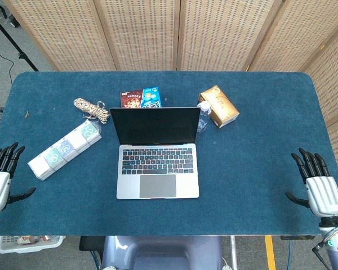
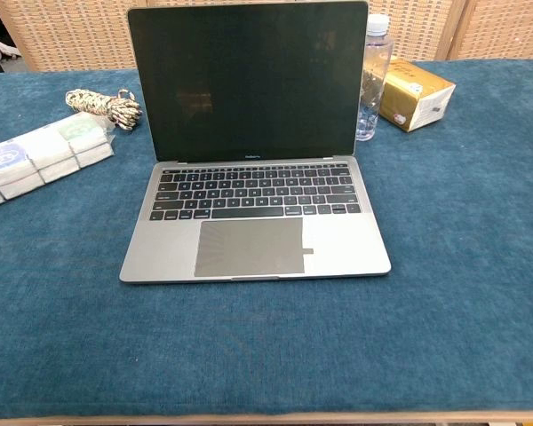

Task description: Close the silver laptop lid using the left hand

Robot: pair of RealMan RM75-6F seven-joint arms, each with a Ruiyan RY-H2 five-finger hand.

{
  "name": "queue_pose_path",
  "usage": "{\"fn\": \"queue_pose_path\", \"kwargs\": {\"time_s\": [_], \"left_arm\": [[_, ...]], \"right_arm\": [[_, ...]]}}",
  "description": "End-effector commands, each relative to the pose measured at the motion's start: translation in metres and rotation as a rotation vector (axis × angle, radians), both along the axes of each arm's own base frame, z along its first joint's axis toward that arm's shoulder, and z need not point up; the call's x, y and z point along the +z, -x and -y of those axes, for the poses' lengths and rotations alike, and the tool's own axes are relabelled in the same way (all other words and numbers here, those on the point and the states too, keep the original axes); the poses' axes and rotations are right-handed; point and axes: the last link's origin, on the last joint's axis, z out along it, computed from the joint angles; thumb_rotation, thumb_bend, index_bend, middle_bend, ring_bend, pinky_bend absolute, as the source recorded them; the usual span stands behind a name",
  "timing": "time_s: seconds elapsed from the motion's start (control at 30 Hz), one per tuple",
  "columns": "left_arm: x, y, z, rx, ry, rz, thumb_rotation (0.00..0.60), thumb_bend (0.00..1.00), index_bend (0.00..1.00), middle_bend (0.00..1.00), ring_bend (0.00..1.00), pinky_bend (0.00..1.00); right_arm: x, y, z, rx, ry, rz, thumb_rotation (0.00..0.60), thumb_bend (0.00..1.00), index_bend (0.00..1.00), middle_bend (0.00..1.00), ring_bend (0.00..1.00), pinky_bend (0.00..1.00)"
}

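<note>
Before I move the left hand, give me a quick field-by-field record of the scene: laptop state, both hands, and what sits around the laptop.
laptop: silver laptop, lid open and upright, screen dark, centred on the blue table
left hand: open, at the table's left edge, apart from the laptop
right hand: open, at the right edge, holding nothing
behind lid: snack boxes
right of lid: clear water bottle, then gold box
left of laptop: coiled rope and wrapped tissue packs
task status: lid not yet closed
</note>
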Motion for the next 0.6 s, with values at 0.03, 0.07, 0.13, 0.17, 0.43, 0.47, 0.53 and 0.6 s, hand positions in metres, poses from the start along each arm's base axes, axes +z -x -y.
{"fn": "queue_pose_path", "kwargs": {"time_s": [0.03, 0.07, 0.13, 0.17, 0.43, 0.47, 0.53, 0.6], "left_arm": [[0.000, 0.000, 0.000, 0.002, 0.002, 0.000, 0.600, 0.00, 0.00, 0.00, 0.00, 0.00], [0.000, 0.001, 0.000, 0.003, 0.003, -0.001, 0.600, 0.00, 0.00, 0.00, 0.00, 0.00], [0.000, 0.001, 0.000, 0.003, 0.004, -0.002, 0.600, 0.00, 0.00, 0.00, 0.00, 0.00], [0.000, 0.001, 0.000, 0.004, 0.004, -0.003, 0.600, 0.00, 0.00, 0.00, 0.00, 0.00], [-0.001, 0.001, -0.002, 0.005, 0.011, 0.002, 0.600, 0.00, 0.00, 0.00, 0.00, 0.00], [-0.001, 0.000, -0.003, 0.002, 0.012, 0.004, 0.600, 0.00, 0.00, 0.00, 0.00, 0.00], [-0.003, -0.005, -0.008, -0.012, 0.020, 0.008, 0.600, 0.00, 0.00, 0.00, 0.00, 0.00], [-0.004, -0.009, -0.016, -0.021, 0.032, 0.002, 0.600, 0.00, 0.00, 0.00, 0.00, 0.00]], "right_arm": [[0.000, 0.000, 0.000, -0.001, 0.003, 0.002, 0.600, 0.00, 0.00, 0.00, 0.00, 0.00], [0.001, 0.000, 0.000, -0.001, 0.004, 0.003, 0.600, 0.00, 0.00, 0.00, 0.00, 0.00], [0.001, 0.000, -0.001, -0.001, 0.006, 0.003, 0.600, 0.00, 0.00, 0.00, 0.00, 0.00], [0.001, -0.001, -0.001, -0.001, 0.007, 0.003, 0.600, 0.00, 0.00, 0.00, 0.00, 0.00], [-0.001, -0.003, -0.002, 0.008, 0.002, -0.001, 0.600, 0.00, 0.00, 0.00, 0.00, 0.00], [-0.001, -0.004, -0.002, 0.009, 0.003, -0.001, 0.600, 0.00, 0.00, 0.00, 0.00, 0.00], [-0.001, -0.003, -0.002, 0.005, 0.006, 0.000, 0.600, 0.00, 0.00, 0.00, 0.00, 0.00], [-0.001, -0.003, -0.001, 0.000, 0.005, -0.004, 0.600, 0.00, 0.00, 0.00, 0.00, 0.00]]}}
